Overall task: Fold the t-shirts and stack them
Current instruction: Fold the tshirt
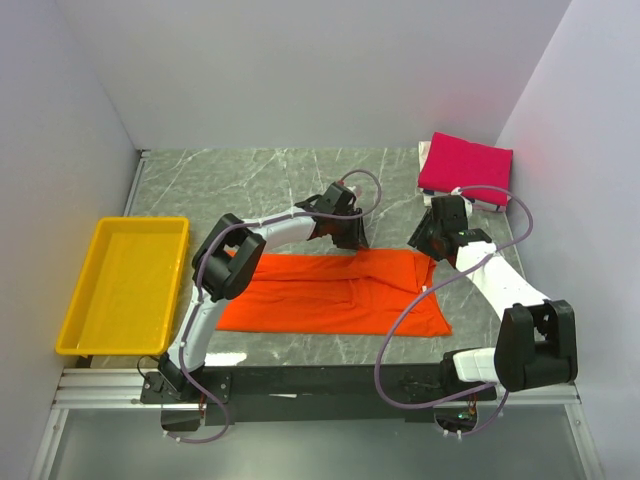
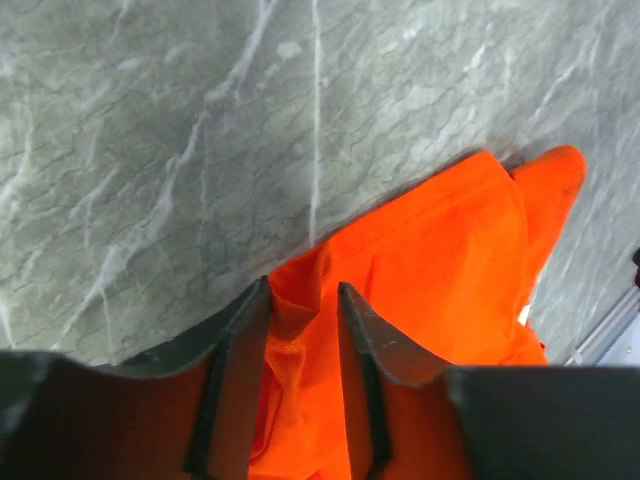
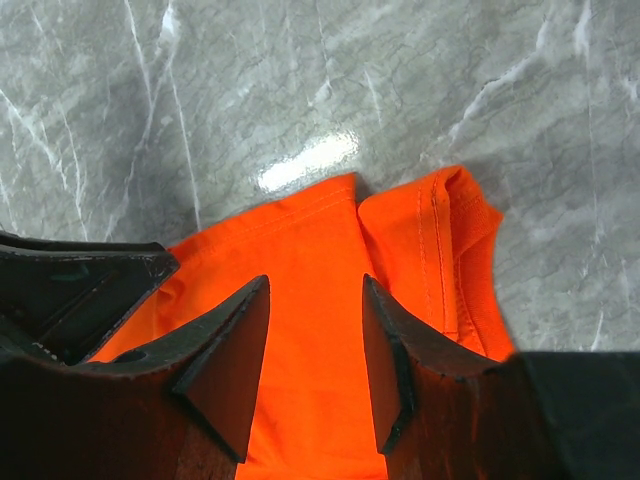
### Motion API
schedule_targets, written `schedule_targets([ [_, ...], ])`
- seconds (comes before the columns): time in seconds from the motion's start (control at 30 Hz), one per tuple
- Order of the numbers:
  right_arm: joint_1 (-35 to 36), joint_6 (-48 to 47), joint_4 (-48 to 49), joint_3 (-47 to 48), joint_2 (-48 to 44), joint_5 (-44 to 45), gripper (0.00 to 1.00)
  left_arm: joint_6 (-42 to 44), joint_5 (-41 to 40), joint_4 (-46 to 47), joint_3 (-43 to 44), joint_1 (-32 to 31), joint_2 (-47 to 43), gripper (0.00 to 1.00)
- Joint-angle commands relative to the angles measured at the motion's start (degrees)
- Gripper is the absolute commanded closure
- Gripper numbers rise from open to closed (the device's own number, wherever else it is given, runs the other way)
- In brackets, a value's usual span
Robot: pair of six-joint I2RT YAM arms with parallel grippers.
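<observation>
The orange t-shirt (image 1: 330, 295) lies spread across the middle of the marble table, partly folded lengthwise. My left gripper (image 1: 345, 238) is at its far edge. In the left wrist view the gripper (image 2: 303, 290) is closing on a bunched ridge of the orange cloth (image 2: 440, 260). My right gripper (image 1: 428, 243) is at the shirt's far right corner. In the right wrist view the gripper (image 3: 315, 285) stands open over flat orange cloth (image 3: 310, 240), with a hemmed sleeve just to its right. The magenta-pink t-shirt (image 1: 465, 165) lies folded at the far right.
A yellow plastic tray (image 1: 125, 290) stands at the left edge of the table. White walls close in the table at the left, back and right. A white object pokes out from under the magenta shirt near the right wall.
</observation>
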Motion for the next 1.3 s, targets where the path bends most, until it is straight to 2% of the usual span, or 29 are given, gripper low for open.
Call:
schedule_targets([
  [0.0,-0.6,-0.8,1.5,-0.2,-2.3,0.1,0.51,1.7,-1.4,-0.4,2.3,-0.3,-0.3,0.65],
  [0.1,-0.5,-0.7,1.5,-0.1,-2.7,0.0,0.51,2.0,-1.5,-0.1,2.5,-0.4,-1.1,0.79],
  [0.13,-0.6,-0.7,1.5,-0.1,-2.7,0.1,0.51,2.0,-1.5,0.0,2.6,-0.4,-1.4,0.89],
  [0.2,-0.6,-0.8,1.5,-0.1,-2.7,0.1,0.51,2.1,-1.0,0.7,2.4,-0.4,-2.1,0.99],
  [0.23,-0.7,-0.7,1.5,-0.2,-2.6,0.1,0.51,1.7,-1.3,1.0,2.3,-0.5,-2.5,0.99],
  [0.77,-1.2,-0.7,3.6,-1.3,-0.3,-0.8,0.5,-1.5,4.2,12.5,-9.4,-1.2,-12.6,0.99],
  [1.27,-1.6,-0.6,3.7,-2.9,-1.5,-1.8,0.5,-1.9,8.7,21.4,-25.7,-3.8,-21.8,0.99],
])
